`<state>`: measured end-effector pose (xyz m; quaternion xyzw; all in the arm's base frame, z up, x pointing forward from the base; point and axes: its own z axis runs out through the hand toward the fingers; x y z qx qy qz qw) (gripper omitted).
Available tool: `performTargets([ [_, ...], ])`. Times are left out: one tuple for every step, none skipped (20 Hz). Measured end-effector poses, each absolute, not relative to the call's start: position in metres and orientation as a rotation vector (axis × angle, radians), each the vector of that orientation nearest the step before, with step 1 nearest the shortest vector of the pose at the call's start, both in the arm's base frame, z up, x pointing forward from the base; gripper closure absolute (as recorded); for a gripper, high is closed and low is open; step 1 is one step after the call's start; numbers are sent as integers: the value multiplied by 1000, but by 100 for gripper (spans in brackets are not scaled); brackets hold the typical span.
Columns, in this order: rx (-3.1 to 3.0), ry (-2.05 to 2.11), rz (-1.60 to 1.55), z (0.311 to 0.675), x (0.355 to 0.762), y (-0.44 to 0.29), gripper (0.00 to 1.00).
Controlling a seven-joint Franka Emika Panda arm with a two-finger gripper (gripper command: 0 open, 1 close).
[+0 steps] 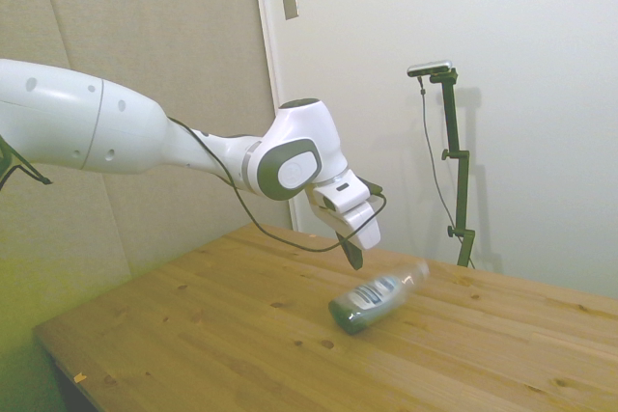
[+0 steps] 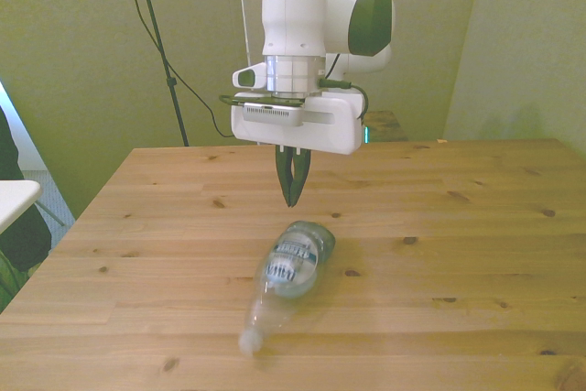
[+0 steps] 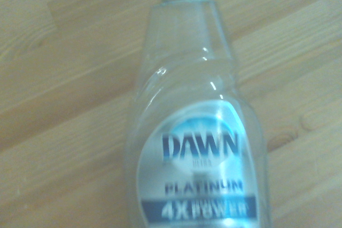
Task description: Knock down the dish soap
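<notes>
The dish soap [image 2: 291,265] lies on its side on the wooden table [image 2: 476,226], a clear bottle with teal liquid pooled at its base and its white cap pointing toward the table's near edge in the front view. Its blue-and-white label faces up. From the side, the dish soap [image 1: 377,296] appears tilted, cap end slightly raised and blurred. My gripper [image 2: 293,191] hangs just above and behind the bottle's base, fingers shut together and holding nothing. Seen from the side, my gripper [image 1: 354,258] is just clear of the bottle. The wrist view is filled by the dish soap [image 3: 197,132] with its label.
The wooden table [image 1: 193,335] has bare planks all around the bottle. A white object [image 2: 14,199] and a dark shape sit beyond the table's edge at the front view's left. Walls stand behind the table.
</notes>
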<state>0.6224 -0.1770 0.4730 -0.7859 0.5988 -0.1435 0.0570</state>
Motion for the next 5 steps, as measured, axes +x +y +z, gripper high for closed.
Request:
performTargets([
  [-2370,1823,-443,474,629,-177,100],
  [-2361,1827,-451,475,636,-176,100],
  [-2353,1832,-458,475,643,-174,100],
  [-2348,1835,-461,475,650,-172,100],
  [-2343,1841,-461,475,656,-170,100],
])
